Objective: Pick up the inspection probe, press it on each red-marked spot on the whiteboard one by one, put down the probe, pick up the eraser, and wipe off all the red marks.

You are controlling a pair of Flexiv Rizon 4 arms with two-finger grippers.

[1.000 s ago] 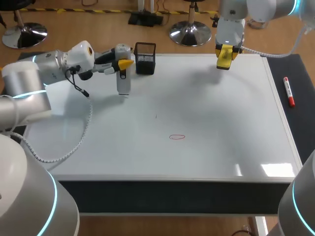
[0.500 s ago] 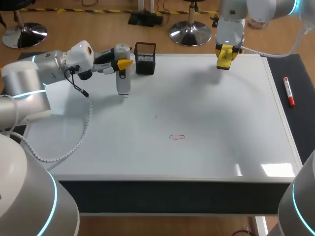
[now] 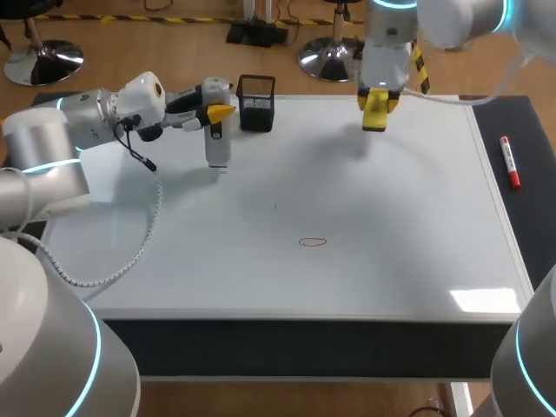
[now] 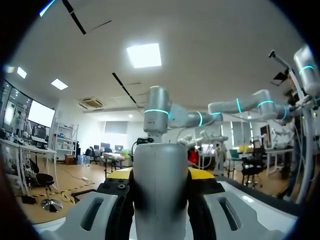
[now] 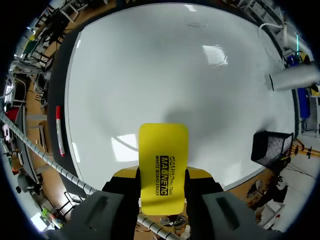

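The whiteboard [image 3: 400,217] covers the table, with one red oval mark [image 3: 313,242] near its front middle. My left gripper [image 3: 218,113] is shut on the grey cylindrical probe [image 3: 217,146], which hangs tip down over the board's far left. In the left wrist view the probe [image 4: 161,185] fills the space between the left gripper's [image 4: 161,176] yellow tips. My right gripper [image 3: 375,101] hangs above the far edge, shut on the yellow eraser [image 3: 374,112]. In the right wrist view the eraser [image 5: 163,167] juts from the right gripper [image 5: 163,176] over the board [image 5: 150,75]; the red mark [image 5: 196,24] is far ahead.
A black mesh holder [image 3: 256,102] stands at the board's far edge, just right of the probe. A red marker [image 3: 509,162] lies on the dark strip beyond the board's right edge. A small dark tick [image 3: 275,206] sits mid-board.
My right arm has moved left along the far edge with the eraser. The left arm and probe have stayed put.
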